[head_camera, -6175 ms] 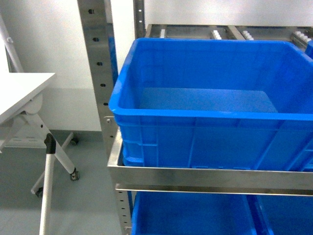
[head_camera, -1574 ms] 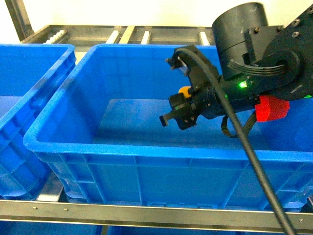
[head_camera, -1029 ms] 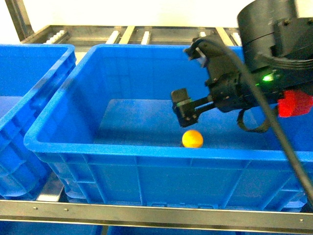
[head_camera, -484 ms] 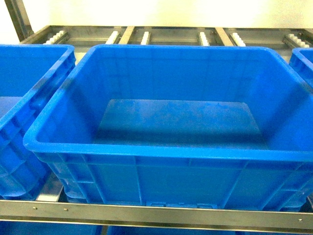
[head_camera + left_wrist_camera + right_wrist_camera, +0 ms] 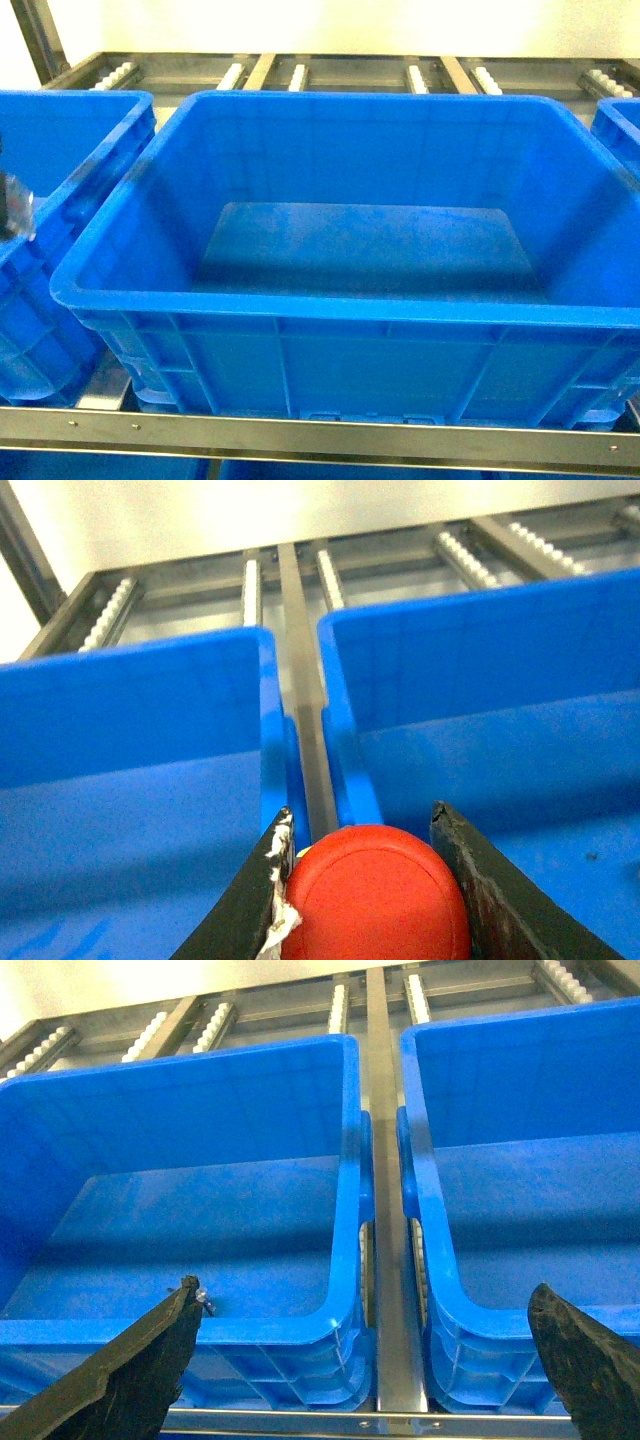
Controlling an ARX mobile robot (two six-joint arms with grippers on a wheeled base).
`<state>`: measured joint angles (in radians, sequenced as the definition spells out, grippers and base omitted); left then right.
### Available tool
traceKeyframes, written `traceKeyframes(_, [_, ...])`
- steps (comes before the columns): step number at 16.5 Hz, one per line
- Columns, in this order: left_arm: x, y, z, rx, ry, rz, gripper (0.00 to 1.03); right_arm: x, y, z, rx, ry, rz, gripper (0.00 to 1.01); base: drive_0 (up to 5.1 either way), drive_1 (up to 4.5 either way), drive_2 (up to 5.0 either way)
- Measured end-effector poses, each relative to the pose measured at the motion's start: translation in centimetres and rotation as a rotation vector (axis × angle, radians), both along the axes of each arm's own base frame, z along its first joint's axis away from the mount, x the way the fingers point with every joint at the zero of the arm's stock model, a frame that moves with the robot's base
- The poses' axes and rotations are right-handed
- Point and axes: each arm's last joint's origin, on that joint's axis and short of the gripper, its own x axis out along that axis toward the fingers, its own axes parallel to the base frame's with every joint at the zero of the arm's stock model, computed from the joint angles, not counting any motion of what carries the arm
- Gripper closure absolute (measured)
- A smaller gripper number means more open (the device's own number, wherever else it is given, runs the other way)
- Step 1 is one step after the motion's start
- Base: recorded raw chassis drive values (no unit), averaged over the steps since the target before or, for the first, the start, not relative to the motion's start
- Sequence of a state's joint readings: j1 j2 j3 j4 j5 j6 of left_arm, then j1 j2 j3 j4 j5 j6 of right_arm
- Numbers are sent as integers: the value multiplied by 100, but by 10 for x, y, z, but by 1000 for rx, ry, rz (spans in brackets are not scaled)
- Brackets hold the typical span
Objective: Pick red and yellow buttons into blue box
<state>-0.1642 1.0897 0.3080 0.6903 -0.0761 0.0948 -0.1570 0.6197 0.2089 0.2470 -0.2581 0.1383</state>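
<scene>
The red button [image 5: 375,895] sits between the two black fingers [image 5: 255,910] of my left gripper [image 5: 362,820], which is shut on its round cap. That gripper hovers over the metal rail between a neighbouring crate and the blue box [image 5: 480,650]. In the head view the blue box [image 5: 330,310] fills the middle and its visible floor is bare. The yellow button shows in no view. My right gripper [image 5: 365,1290] is open and holds nothing, standing in front of the gap beside the blue box [image 5: 200,1320].
Matching blue crates flank the box on the left [image 5: 60,110] and the right [image 5: 520,1290]. All stand on a steel roller rack [image 5: 300,435] with a front rail. A small grey part [image 5: 12,205] shows at the head view's left edge.
My right gripper let the yellow button fall into the box and pulled back out of the head view. The button no longer shows there. A grey part has appeared at the left edge.
</scene>
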Motion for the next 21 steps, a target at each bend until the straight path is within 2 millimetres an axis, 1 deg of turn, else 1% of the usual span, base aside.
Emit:
traceKeyframes(2, [27,-6,15,-10,-17,-62,70,0,0,0,0,1,0,3,0,0,0])
traceKeyframes(6, [77,-28,20,-88,106,-264,70,0,0,0,0,0,0,3,0,0,0])
traceKeyframes(8, [100,-41,20,-135,172,-334,70,0,0,0,0,0,0,3,0,0,0])
traceKeyframes(10, [124,-54,8,-132,239,-360,70,0,0,0,0,0,0,3,0,0,0])
traceKeyframes(11, [132,-58,-1,-125,282,-357,70,0,0,0,0,0,0,3,0,0,0])
traceKeyframes(12, [140,-61,-15,-118,323,-361,70,0,0,0,0,0,0,3,0,0,0])
traceKeyframes(14, [143,-65,-44,-72,391,-337,70,0,0,0,0,0,0,3,0,0,0])
traceKeyframes(15, [140,-67,-52,-49,410,-324,67,0,0,0,0,0,0,3,0,0,0])
traceKeyframes(16, [138,-72,-50,-37,391,-334,55,0,0,0,0,1,0,3,0,0,0])
traceKeyframes(18, [134,-83,-39,-19,326,-355,28,0,0,0,0,0,0,3,0,0,0])
traceKeyframes(19, [133,-85,-36,-16,311,-361,21,0,0,0,0,0,0,3,0,0,0])
traceKeyframes(20, [129,-86,-31,-17,294,-372,4,0,0,0,0,0,0,3,0,0,0])
traceKeyframes(21, [129,-84,-27,-20,279,-366,3,0,0,0,0,0,0,3,0,0,0])
